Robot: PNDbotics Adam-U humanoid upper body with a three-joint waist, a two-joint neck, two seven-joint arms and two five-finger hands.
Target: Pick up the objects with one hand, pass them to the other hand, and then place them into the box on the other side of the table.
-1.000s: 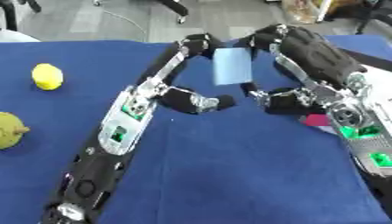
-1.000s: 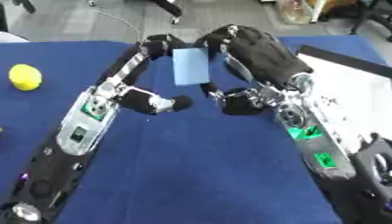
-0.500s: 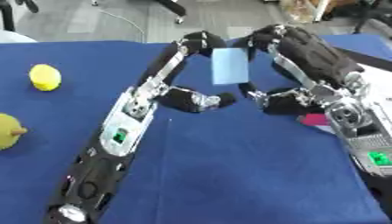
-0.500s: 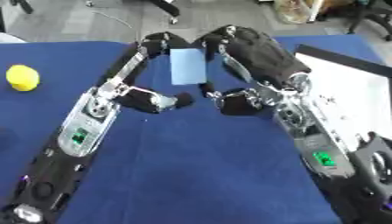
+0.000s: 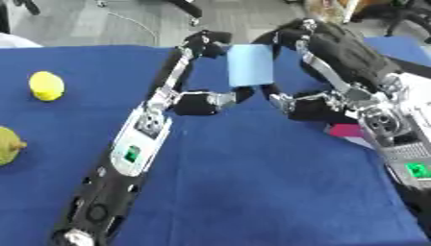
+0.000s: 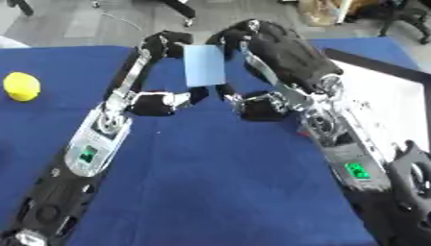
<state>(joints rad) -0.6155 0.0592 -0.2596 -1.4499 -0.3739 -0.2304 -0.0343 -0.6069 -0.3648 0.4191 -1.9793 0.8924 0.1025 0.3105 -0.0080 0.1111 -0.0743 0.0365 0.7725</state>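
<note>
Both arms reach toward the far edge of the tabletop. The left hand (image 5: 206, 41) and the right hand (image 5: 295, 36) meet there, their fingers curled.

Centre: both hands, left hand (image 5: 202, 45) and right hand (image 5: 290, 41), meet over the far table with a light blue block (image 5: 251, 66) between them, blocking that span.
Left side: yellow lemon (image 5: 46, 86) and a green fruit (image 5: 8, 144) stand apart on the blue cloth (image 5: 252, 192).
Right: white box (image 6: 387, 108) beside the right arm.
Near cloth: open between the forearms.
</note>
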